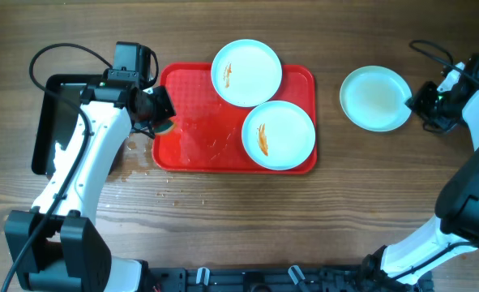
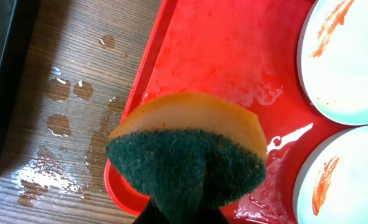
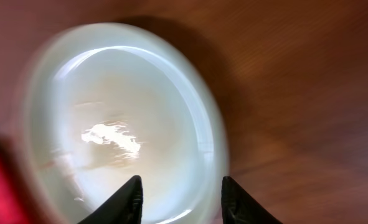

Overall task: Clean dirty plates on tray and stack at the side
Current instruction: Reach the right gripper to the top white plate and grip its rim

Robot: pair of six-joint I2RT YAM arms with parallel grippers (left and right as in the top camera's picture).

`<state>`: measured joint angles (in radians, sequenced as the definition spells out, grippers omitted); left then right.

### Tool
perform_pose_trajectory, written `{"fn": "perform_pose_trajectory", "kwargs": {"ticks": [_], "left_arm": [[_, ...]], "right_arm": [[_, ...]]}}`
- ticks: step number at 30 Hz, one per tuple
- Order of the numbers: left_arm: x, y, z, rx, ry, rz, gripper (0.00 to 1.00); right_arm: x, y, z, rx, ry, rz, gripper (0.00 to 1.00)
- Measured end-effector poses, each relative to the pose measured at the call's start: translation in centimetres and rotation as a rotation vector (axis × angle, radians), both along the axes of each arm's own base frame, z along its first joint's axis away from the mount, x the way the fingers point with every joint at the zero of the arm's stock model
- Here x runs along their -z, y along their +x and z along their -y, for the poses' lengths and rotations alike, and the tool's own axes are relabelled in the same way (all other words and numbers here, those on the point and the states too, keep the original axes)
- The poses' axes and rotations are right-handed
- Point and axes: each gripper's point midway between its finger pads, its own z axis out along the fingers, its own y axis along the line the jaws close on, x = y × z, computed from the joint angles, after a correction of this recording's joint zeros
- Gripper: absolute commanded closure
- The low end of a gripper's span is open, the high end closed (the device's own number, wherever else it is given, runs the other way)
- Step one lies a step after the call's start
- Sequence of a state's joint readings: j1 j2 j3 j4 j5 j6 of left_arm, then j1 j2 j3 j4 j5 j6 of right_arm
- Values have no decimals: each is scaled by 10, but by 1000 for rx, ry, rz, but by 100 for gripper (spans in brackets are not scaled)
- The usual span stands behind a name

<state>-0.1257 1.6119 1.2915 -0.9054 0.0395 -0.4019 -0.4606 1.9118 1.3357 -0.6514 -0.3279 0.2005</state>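
Two white plates with orange smears lie on the red tray (image 1: pixel 198 122): one at the back (image 1: pixel 246 72), one at the front right (image 1: pixel 278 135). Both show in the left wrist view, the back one (image 2: pixel 349 62) and the front one (image 2: pixel 352 180), on the wet tray (image 2: pixel 227 56). My left gripper (image 1: pixel 160 109) is shut on a yellow and green sponge (image 2: pixel 190 155) above the tray's left edge. A third pale plate (image 1: pixel 375 98) lies on the table to the right, wet and glossy in the right wrist view (image 3: pixel 121 118). My right gripper (image 3: pixel 180 186) is open at its right rim.
A black glossy tray (image 1: pixel 49 122) lies at the far left, under the left arm. Water drops and puddles (image 2: pixel 62 124) wet the wooden table between it and the red tray. Cables run at the back left and back right.
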Motion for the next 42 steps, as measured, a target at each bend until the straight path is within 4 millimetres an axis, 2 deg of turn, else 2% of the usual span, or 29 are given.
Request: {"fn": "perform_pose_trajectory", "kwargs": {"ticks": [2, 4, 5, 7, 10, 11, 12, 14, 16, 18, 19, 20, 21, 22, 23, 25, 26, 29, 30, 32, 33, 34, 35, 38, 42], "left_arm": [[0, 0, 0, 0, 0, 0, 96], [-1, 3, 0, 0, -2, 12, 96], [-2, 4, 1, 0, -3, 19, 96], [-3, 8, 1, 0, -5, 33, 96], [-3, 8, 1, 0, -5, 33, 96], [-3, 8, 1, 0, -5, 33, 96], [-3, 8, 1, 0, -5, 33, 96], [-1, 7, 1, 0, -4, 29, 96], [3, 5, 1, 0, -3, 24, 96], [5, 5, 1, 0, -4, 26, 96], [5, 6, 1, 0, -4, 30, 96], [5, 8, 1, 0, -5, 38, 96], [5, 8, 1, 0, -6, 37, 96], [5, 7, 2, 3, -11, 35, 96], [5, 6, 4, 6, -19, 30, 96], [5, 4, 5, 9, -28, 22, 96], [5, 4, 6, 11, -31, 21, 96], [5, 4, 7, 12, -35, 21, 96], [5, 4, 7, 12, -35, 20, 96], [5, 4, 7, 12, -36, 20, 96], [5, 4, 7, 12, -35, 21, 96], [5, 4, 7, 12, -36, 20, 96], [5, 4, 7, 12, -36, 20, 96], [5, 4, 7, 12, -36, 21, 96], [3, 11, 8, 14, -44, 52, 96]], "right_arm": [[-20, 21, -32, -53, 194, 138, 59], [-47, 42, -70, -140, 359, 264, 35], [-57, 50, -101, -212, 419, 297, 32], [-60, 56, -174, -360, 439, 284, 29], [-50, 53, -284, -544, 314, 259, 26], [-43, 49, -314, -573, 219, 250, 26], [-38, 46, -328, -577, 156, 240, 29], [-40, 51, -330, -545, 59, 244, 29], [-46, 58, -314, -494, 8, 221, 27], [-56, 51, -299, -495, 13, 114, 25], [-60, 49, -297, -515, 20, 56, 17], [-67, 63, -299, -547, 17, 49, 0], [-69, 71, -301, -562, 13, 67, 0], [-70, 84, -304, -582, 0, 110, 4], [-68, 87, -304, -586, -7, 119, 17], [-68, 105, -303, -539, -44, 175, 31], [-62, 109, -301, -512, -50, 165, 35], [-20, 112, -300, -468, -47, 89, 38], [4, 112, -303, -471, -39, 53, 43], [35, 107, -310, -481, -26, 1, 62], [39, 106, -312, -479, -22, -5, 69], [39, 107, -314, -480, -20, -1, 84], [38, 108, -316, -481, -15, 5, 96], [37, 107, -320, -489, 5, 8, 96], [28, 103, -346, -537, 143, 29, 96]]}}
